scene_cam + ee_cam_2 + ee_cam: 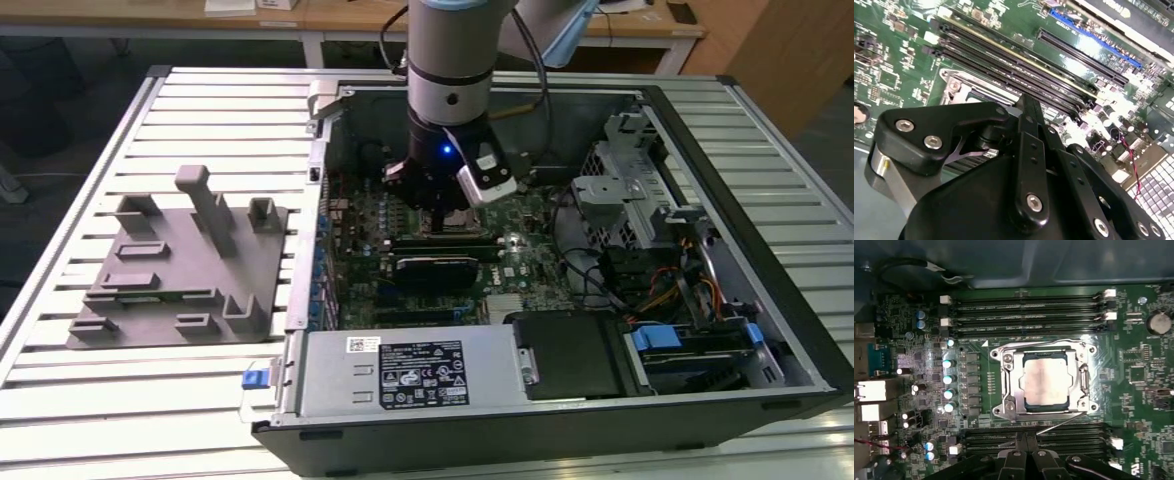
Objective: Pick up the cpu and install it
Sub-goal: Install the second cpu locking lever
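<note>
Your cpu (1046, 381) already lies flat in the socket frame (1006, 385) on the motherboard (919, 360) in the first wrist view, its silvery top bare; the memory slots (1029, 315) run beside it toward 12 o'clock in that picture. The gripper (1026, 460) sits toward 6 o'clock from the chip, apart from it and just above the board; its jaws are together, with nothing between them. In the exterior view the arm (454, 70) stands down inside the open computer case (747, 250) on the table (80, 200).

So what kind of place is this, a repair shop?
More likely a lab test bench: an open computer case lies on a slatted metal table, grey fixture blocks beside it, desks behind.
</note>
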### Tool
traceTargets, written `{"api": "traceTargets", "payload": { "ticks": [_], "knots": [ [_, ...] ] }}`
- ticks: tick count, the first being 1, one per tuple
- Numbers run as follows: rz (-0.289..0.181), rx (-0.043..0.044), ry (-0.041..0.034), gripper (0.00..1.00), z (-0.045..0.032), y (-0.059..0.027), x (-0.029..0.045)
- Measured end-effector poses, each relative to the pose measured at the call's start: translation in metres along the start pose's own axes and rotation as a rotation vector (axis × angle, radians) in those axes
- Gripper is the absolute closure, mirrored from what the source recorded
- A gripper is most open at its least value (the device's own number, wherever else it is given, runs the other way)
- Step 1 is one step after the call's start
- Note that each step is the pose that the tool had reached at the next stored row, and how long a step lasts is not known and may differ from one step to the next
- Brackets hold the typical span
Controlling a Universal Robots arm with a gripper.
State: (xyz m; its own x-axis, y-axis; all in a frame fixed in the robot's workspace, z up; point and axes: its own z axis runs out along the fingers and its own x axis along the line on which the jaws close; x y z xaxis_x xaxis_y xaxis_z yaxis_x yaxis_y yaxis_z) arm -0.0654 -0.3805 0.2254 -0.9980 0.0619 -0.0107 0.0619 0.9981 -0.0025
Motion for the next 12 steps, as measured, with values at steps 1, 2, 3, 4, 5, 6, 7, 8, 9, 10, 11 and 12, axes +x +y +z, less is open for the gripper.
{"api": "traceTargets", "payload": {
  "ticks": [1, 2, 3, 4, 5, 6, 7, 8, 9, 10, 11, 12],
  "knots": [
    [0.0, -0.0009, 0.0002, 0.89, 0.001, -0.0003, 0.0006],
    [0.0, -0.0025, 0.0003, 0.89, 0.0021, -0.0007, 0.0012],
    [0.0, -0.0053, 0.0004, 0.89, 0.0031, -0.0012, 0.0016],
    [0.0, -0.0104, 0.0007, 0.89, 0.0041, -0.0023, 0.002],
    [0.0, -0.0149, 0.0011, 0.89, 0.0049, -0.0032, 0.0026],
    [0.0, -0.0201, 0.0014, 0.89, 0.0057, -0.0042, 0.0029],
    [0.0, -0.026, 0.0017, 0.89, 0.0064, -0.0053, 0.0033],
    [0.0, -0.0327, 0.0021, 0.89, 0.007, -0.0064, 0.0038],
    [0.001, -0.0387, 0.0024, 0.89, 0.0076, -0.0073, 0.005],
    [0.001, -0.0426, 0.0027, 0.89, 0.0081, -0.0081, 0.0063],
    [0.001, -0.048, 0.003, 0.89, 0.0087, -0.0088, 0.0074],
    [0.001, -0.0536, 0.0034, 0.89, 0.0094, -0.0092, 0.0085]
  ]
}}
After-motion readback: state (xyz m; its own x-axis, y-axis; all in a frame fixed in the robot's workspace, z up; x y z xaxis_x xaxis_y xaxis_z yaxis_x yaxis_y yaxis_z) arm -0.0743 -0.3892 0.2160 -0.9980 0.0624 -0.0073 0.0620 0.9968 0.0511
